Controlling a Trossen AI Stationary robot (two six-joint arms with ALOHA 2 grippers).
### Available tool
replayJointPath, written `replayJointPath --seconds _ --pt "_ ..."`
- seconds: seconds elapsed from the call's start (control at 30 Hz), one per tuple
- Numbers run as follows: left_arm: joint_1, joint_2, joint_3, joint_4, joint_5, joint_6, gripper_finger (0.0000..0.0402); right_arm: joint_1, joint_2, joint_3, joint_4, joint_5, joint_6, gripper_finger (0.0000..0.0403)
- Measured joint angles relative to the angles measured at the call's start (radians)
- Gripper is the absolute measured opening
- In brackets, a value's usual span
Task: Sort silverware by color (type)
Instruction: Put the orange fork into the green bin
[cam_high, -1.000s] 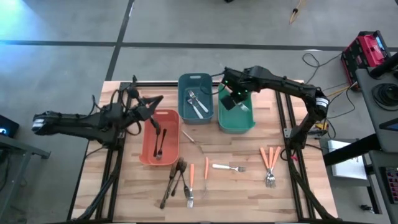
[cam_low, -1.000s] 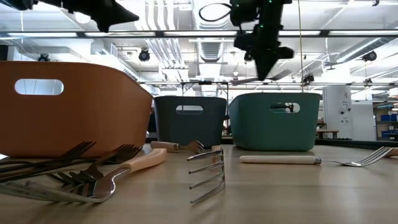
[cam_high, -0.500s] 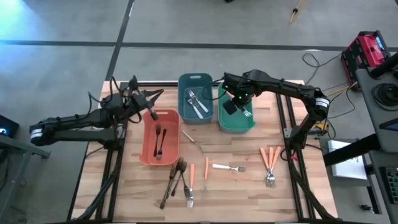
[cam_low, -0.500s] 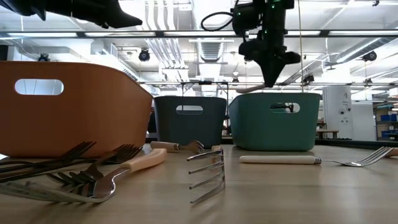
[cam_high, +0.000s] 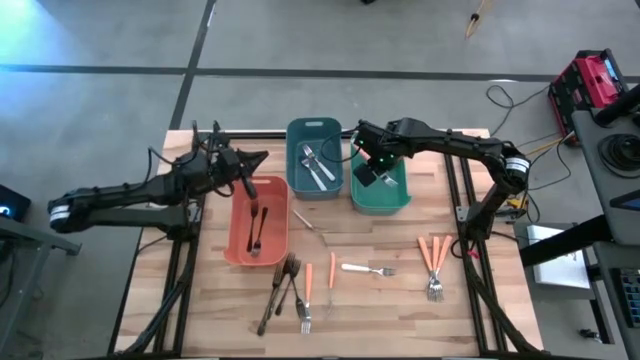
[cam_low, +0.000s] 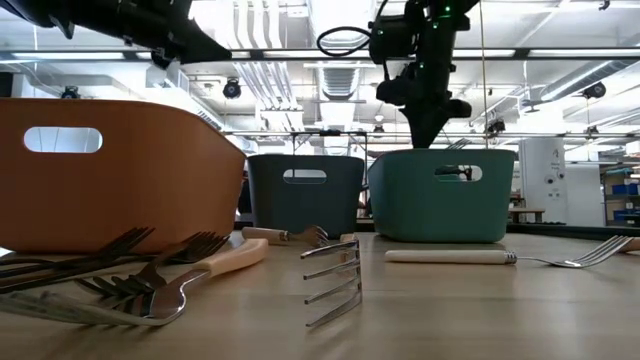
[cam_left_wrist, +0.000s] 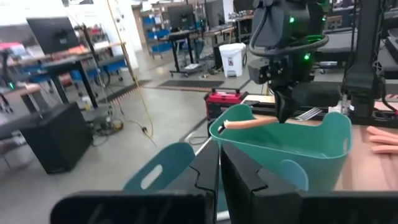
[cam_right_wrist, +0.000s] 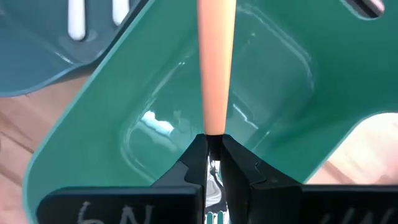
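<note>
Change: right gripper (cam_right_wrist: 211, 163) has dropped low over green bin (cam_high: 380, 195), clamped on orange-handled fork (cam_right_wrist: 214, 74).
Meaning: release looks near.
Left gripper (cam_high: 262, 157): shut, empty, over salmon bin (cam_high: 240, 250).

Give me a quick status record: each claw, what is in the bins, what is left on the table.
right claw: shut on orange-handled fork, held over green bin
left claw: shut, holds nothing, above far end of salmon bin
salmon bin: dark bronze utensils
blue bin: silver utensils
green bin: floor looks bare in the right wrist view
table, near edge: mixed bronze and silver cluster, two orange-handled pieces, white-handled fork
table, right side: three orange-handled forks
</note>
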Motion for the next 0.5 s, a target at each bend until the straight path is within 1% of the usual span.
replayJointPath --seconds 0.23,0.5 --pt "0.000 0.043 0.000 -0.002 0.000 -0.013 0.0000 -0.001 0.000 -0.001 0.006 0.012 -0.011 0.0018" --pt "0.000 0.087 -0.001 0.056 0.000 0.014 0.0000 -0.002 0.000 -0.001 0.007 0.012 -0.018 0.0018"
